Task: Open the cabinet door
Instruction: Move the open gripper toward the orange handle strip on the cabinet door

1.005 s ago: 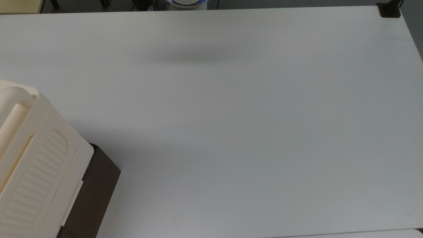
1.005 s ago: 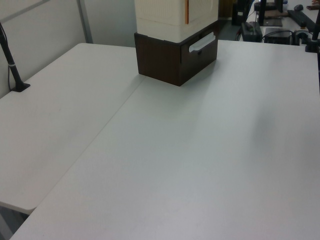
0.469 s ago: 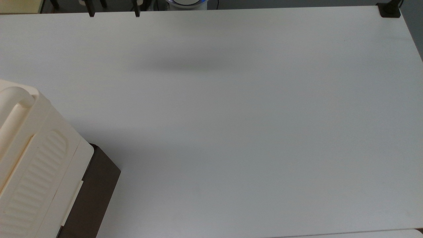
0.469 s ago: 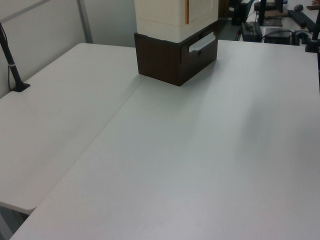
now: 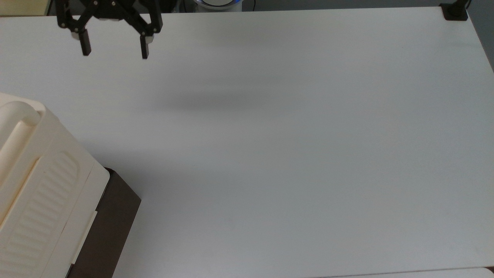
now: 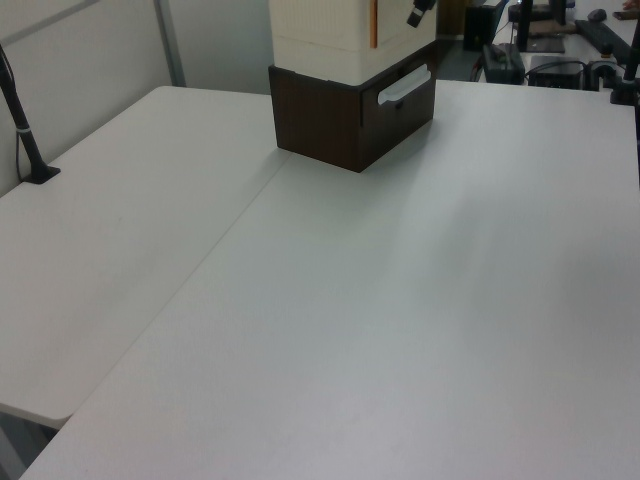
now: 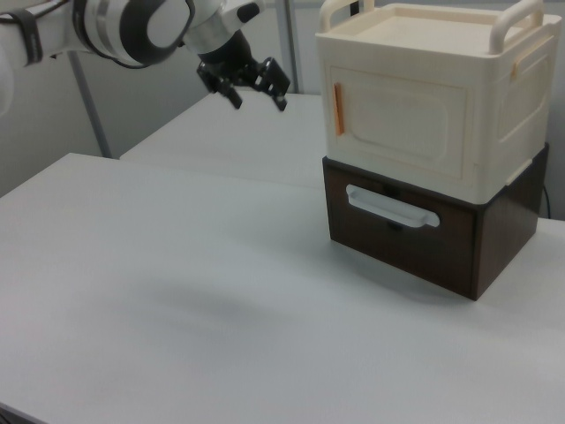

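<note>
My gripper has only just come into the top view. A second ago that view held bare counter and cabinet, half a second ago only my two fingertips poked in at the upper edge, and now the whole black hand hangs over the far left corner of the counter, fingers spread wide apart with nothing between them. In the right view my gripper is up in the air, level with the cream upper unit and off to the right view's left of it, pointing down and toward it. One fingertip also reaches into the top edge of the left view, just beside the cream body.

I read this as the approach getting under way: I am travelling toward the cabinet, and no contact has been made.

The cabinet stands well apart from me, at the top view's lower left corner, where its ribbed top and bar handle show. It sits stacked on a dark brown drawer unit with a pale pull. The cabinet door is the flat cream panel facing the right view's camera, lying flush and closed, with an orange strip along its edge on the right view's left. That edge is the side nearest my open fingers, so I judge it the likely place to catch and swing the door outward.
</note>
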